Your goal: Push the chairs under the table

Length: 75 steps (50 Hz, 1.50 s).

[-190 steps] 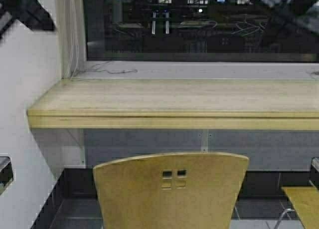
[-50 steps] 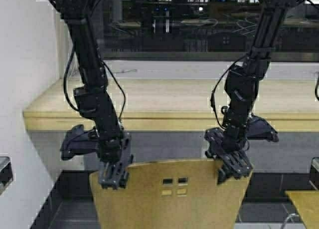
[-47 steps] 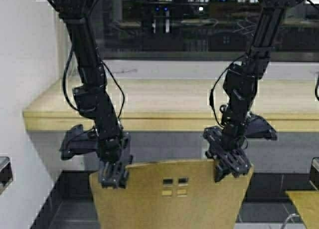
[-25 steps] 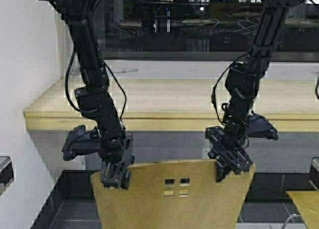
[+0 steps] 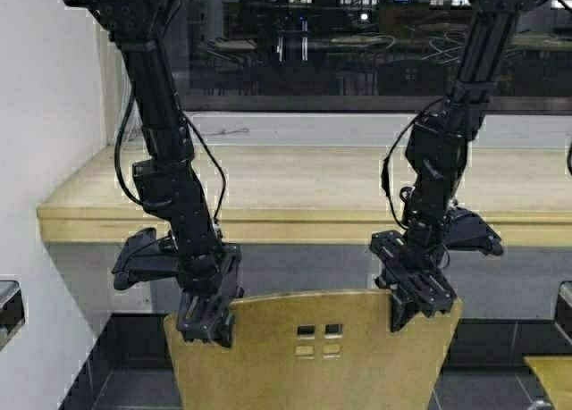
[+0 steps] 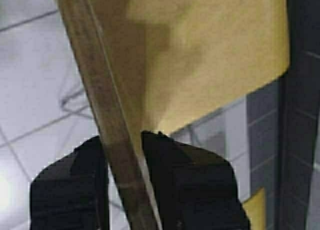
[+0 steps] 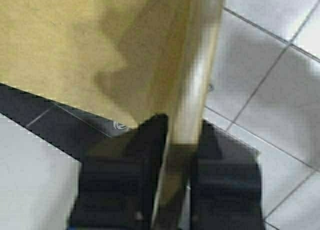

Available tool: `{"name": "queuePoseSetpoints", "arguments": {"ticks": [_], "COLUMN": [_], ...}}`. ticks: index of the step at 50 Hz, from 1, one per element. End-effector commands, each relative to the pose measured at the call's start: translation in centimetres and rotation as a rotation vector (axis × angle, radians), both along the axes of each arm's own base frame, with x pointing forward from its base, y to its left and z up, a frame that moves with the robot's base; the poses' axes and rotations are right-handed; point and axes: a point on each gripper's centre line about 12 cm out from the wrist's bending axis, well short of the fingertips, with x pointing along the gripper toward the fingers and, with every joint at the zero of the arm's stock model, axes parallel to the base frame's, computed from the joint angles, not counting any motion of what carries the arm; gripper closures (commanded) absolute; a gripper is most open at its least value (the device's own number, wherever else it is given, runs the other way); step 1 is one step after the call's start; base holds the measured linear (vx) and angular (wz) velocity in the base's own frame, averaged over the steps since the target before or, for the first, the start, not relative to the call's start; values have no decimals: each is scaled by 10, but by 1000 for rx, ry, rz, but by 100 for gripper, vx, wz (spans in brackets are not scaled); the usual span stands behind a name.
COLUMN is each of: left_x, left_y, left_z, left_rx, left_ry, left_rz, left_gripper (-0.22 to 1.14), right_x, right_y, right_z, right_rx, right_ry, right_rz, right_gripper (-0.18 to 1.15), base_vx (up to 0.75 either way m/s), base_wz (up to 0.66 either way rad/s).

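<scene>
A tan-yellow plywood chair point(image 5: 313, 356) with four small square cut-outs stands in front of the pale wood table point(image 5: 304, 222), its backrest top just below the table's front edge. My left gripper point(image 5: 206, 316) is still part open around the backrest's top left edge. My right gripper point(image 5: 418, 303) is shut on its top right edge. In the left wrist view the backrest edge point(image 6: 115, 155) passes between the black fingers point(image 6: 170, 170). In the right wrist view the edge point(image 7: 185, 120) runs between the fingers point(image 7: 145, 150). A second chair's seat point(image 5: 552, 374) shows at the lower right.
A white wall point(image 5: 45, 115) closes the left side, right beside the table's end. A dark window point(image 5: 357, 44) runs behind the table. Grey floor tiles point(image 7: 270, 64) lie under the chair. A dark skirting strip point(image 5: 134, 334) runs along the wall under the table.
Both arms came down to the chair's backrest, and the right gripper closed on it. Over the last second the whole scene has shifted slightly: the robot has moved forward with the chair towards the table.
</scene>
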Motion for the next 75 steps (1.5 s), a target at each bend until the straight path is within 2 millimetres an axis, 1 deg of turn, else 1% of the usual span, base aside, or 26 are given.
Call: {"name": "queuePoseSetpoints", "arguments": {"ticks": [1,10,23,28,32,37,42,50,60,64,67,70,73,75], "left_x": [39,35,39,35,35,37,35,31,41,38,31,26,26,27], "left_y": [4,6,9,11,11,10,11,13,13,13,18,20,21,22], "left_z": [28,31,35,36,37,40,43,43,40,40,42,42,43,43], "left_rx": [-24,-20,-25,-19,-19,-23,-22,-17,-23,-22,-15,-10,-10,-9], "left_ry": [-109,-103,-114,-103,-106,-111,-113,-103,-123,-112,-99,-90,-91,-93], "left_rz": [22,19,30,27,27,27,26,26,36,33,35,34,39,40], "left_gripper": [71,71,71,71,71,71,71,71,71,71,71,71,71,71], "right_x": [0,-4,-6,-14,-17,-14,-8,-9,-4,-5,-10,-17,-19,-16], "right_y": [3,6,12,12,11,10,13,14,15,17,22,23,22,23], "right_z": [-1,-2,1,-1,-2,-3,-1,-1,1,1,2,0,-1,-1], "right_rx": [-16,-18,-11,-18,-23,-29,-24,-28,-30,-33,-32,-37,-38,-40], "right_ry": [-9,1,7,29,33,23,8,9,-9,-9,1,15,20,7], "right_rz": [50,63,91,113,118,116,125,140,143,155,177,186,186,184], "right_gripper": [80,80,80,80,80,80,80,80,80,80,80,80,80,80], "base_vx": [21,20,25,26,25,28,27,23,23,25,21,17,17,19], "base_wz": [4,0,-9,2,6,4,2,2,-4,-5,-7,-4,-4,-6]}}
